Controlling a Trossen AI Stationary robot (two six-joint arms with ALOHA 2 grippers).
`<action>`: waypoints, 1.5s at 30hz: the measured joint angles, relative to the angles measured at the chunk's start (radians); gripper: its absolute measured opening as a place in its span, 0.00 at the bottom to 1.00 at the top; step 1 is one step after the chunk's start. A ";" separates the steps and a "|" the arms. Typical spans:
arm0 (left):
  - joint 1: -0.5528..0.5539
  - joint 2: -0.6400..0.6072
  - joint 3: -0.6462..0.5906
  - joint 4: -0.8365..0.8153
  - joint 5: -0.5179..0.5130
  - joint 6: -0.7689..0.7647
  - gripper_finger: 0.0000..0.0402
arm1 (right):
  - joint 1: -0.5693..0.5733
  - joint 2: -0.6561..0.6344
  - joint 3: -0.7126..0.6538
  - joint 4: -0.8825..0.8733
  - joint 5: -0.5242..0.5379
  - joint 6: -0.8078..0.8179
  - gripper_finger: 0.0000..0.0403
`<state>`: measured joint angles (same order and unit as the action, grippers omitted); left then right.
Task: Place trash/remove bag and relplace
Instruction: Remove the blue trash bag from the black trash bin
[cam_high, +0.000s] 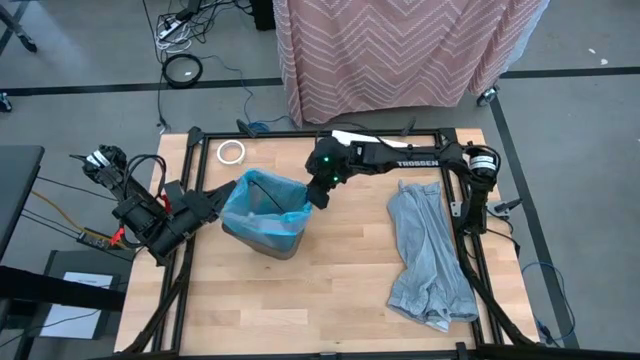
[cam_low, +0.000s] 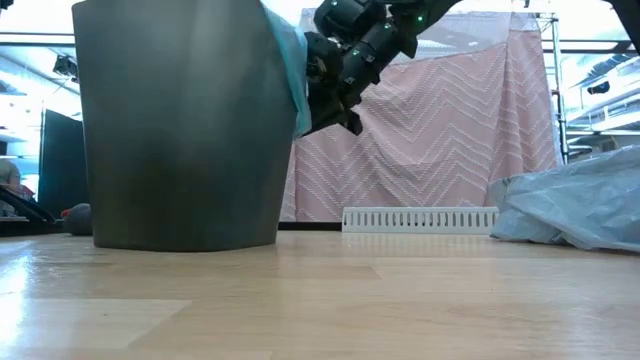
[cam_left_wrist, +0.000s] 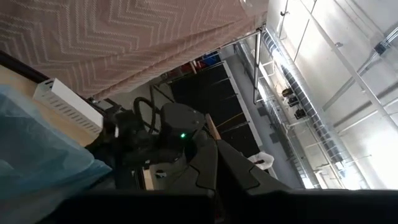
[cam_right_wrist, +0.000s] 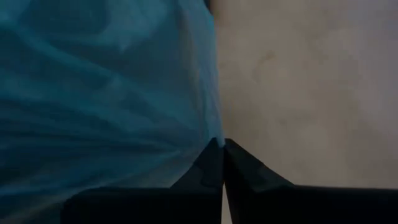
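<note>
In the grey bin (cam_high: 268, 243) — a thin, crinkled blue bag (cam_high: 262, 205).

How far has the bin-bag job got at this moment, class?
Done: no loose trash shows on the table. In hand: the right gripper is shut at the blue bag's edge on the bin rim; the left gripper is shut at the opposite side. Left: lift this bag out, then fit the spare bag.
</note>
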<state>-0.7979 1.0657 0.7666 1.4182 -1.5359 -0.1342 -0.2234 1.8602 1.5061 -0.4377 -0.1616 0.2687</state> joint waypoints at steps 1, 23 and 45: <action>0.000 0.000 0.000 0.000 0.000 0.000 0.02 | -0.002 -0.006 0.012 -0.018 0.020 -0.001 0.00; 0.003 0.000 0.023 0.003 0.118 0.026 0.02 | 0.019 -0.073 0.436 -0.195 0.342 -0.191 0.00; -0.235 -0.042 0.271 -0.643 -0.034 1.179 0.03 | 0.026 -0.071 0.467 -0.279 0.291 -0.223 0.00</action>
<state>-1.0331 1.0237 1.0373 0.7754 -1.5700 1.0451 -0.1974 1.7889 1.9732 -0.7170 0.1297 0.0462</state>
